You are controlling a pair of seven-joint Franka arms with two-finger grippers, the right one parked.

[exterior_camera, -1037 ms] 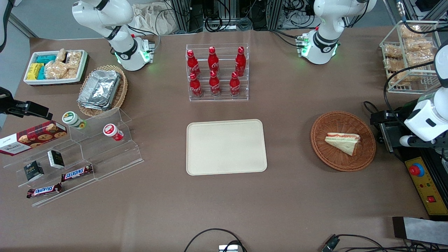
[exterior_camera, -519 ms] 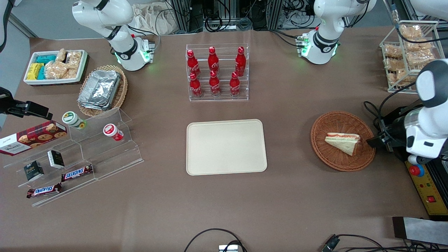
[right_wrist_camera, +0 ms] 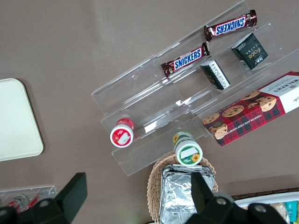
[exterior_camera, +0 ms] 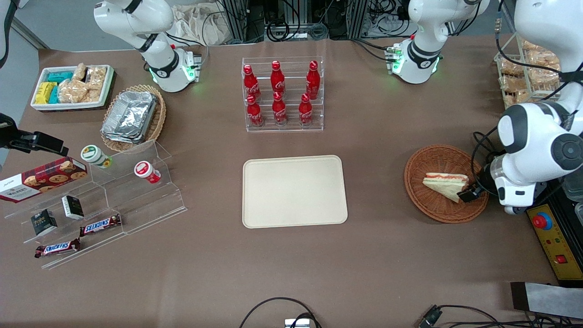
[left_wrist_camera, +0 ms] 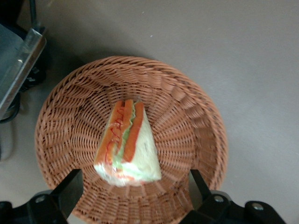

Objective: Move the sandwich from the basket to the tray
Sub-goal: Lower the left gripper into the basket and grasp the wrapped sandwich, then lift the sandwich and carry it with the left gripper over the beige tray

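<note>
The sandwich [exterior_camera: 446, 186], a pale triangular wedge with orange and green layers, lies in the round reddish-brown wicker basket [exterior_camera: 432, 209] toward the working arm's end of the table. My left gripper [exterior_camera: 470, 192] hangs well above the basket's rim beside the sandwich's broad end. In the left wrist view the gripper [left_wrist_camera: 134, 179] is open, its two dark fingers [left_wrist_camera: 70, 189] spread wide over the basket [left_wrist_camera: 196, 121], with the sandwich [left_wrist_camera: 128, 144] just ahead of the gap, untouched. The cream tray [exterior_camera: 295, 190] sits mid-table, bare.
A clear rack of red bottles [exterior_camera: 282, 93] stands farther from the front camera than the tray. A wire rack of bagged snacks [exterior_camera: 528, 75] and a yellow control box [exterior_camera: 553, 239] flank the basket. Toward the parked arm's end stand acrylic steps [exterior_camera: 104, 200] with sweets and a foil-tray basket [exterior_camera: 132, 116].
The left arm has come almost straight down, bringing the open gripper closer to the basket but still well above it. The sandwich has not moved.
</note>
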